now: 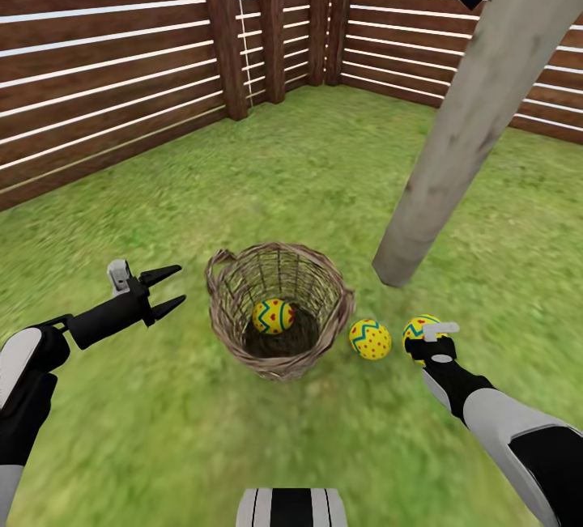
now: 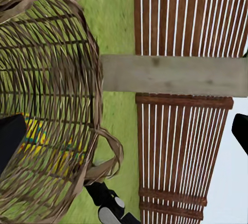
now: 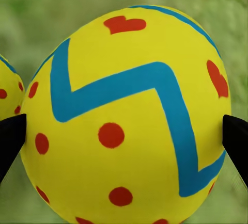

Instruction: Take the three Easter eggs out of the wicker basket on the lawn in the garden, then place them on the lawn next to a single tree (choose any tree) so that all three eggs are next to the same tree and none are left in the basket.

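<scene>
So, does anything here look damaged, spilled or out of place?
Nothing stands out. The wicker basket stands upright on the lawn with one egg inside; two eggs lie beside the tree trunk.

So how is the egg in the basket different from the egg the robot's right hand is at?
The egg in the basket lies at the bottom of the wicker basket; the egg at the right gripper is out on the lawn, near the tree trunk.
The basket egg has no gripper near it; the other sits between the right gripper's black fingertips.
Both are yellow with blue zigzags and red spots.
</scene>
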Controlling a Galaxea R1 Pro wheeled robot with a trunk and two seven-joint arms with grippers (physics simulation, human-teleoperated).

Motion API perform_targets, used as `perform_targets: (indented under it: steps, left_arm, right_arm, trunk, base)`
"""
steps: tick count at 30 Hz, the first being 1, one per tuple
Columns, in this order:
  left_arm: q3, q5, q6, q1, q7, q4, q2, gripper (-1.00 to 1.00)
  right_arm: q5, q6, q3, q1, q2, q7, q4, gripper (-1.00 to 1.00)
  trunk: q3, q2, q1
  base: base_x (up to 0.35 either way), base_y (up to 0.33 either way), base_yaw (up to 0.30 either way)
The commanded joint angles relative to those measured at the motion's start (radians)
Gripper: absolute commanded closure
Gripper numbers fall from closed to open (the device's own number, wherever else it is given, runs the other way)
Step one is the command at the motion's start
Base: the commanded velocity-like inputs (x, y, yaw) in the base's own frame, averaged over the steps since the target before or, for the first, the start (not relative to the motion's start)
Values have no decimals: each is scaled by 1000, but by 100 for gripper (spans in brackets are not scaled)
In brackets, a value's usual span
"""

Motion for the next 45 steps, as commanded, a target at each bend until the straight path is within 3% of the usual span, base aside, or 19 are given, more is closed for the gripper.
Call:
perform_targets:
  steps: [1,13,25,45]
  left_arm:
    - [1,9,4,0,8,-1,0,-100]
    - [0,9,7,0,8,-9,0,-100]
    - [0,9,8,0,8,-9,0,-100]
    - [0,9,9,0,8,-9,4,-100]
  right_arm:
    - [-11,-4,9,0,0,-3,0,100]
    - [-8,-4,12,0,1,-2,0,100]
    - [-4,-22,15,0,4,7,2,100]
    - [-6,-25,12,0,3,5,-1,100]
  trunk:
    - [-1,0,0]
    - [-1,0,0]
    - [-24,-2,3]
    - [-93,-6,11]
  base:
    - [236,-57,0]
    - [73,-9,0]
    - [0,0,0]
    - [0,0,0]
